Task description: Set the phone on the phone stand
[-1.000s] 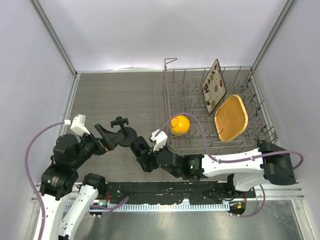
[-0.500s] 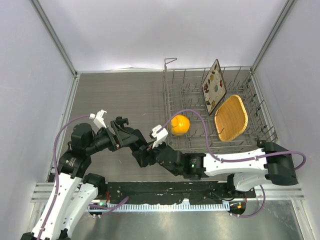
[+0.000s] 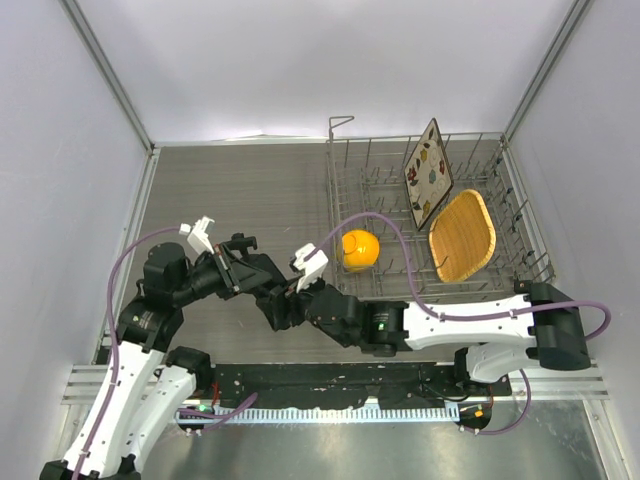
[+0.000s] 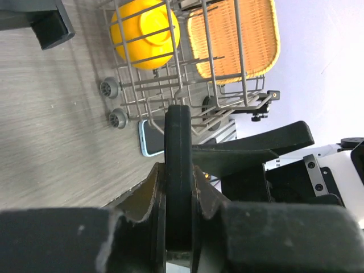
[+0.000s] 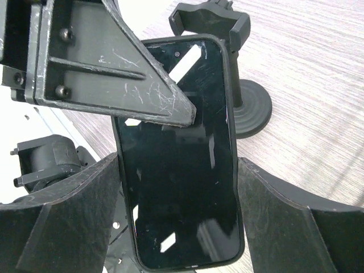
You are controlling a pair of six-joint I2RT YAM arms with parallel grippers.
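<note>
Gripping the phone, we clamp our right fingers across its width and our left fingers on its faces; the phone stand stands to the phone's upper left in the top view.

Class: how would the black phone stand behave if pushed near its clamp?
The phone stand probably tips rather than slides: its clamp sits high on a thin stem over a small round base. Standing on that flat base, it seems unlikely to roll.

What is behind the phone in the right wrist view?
The phone stand: its clamp and round base show past the phone, which covers their left parts.
</note>
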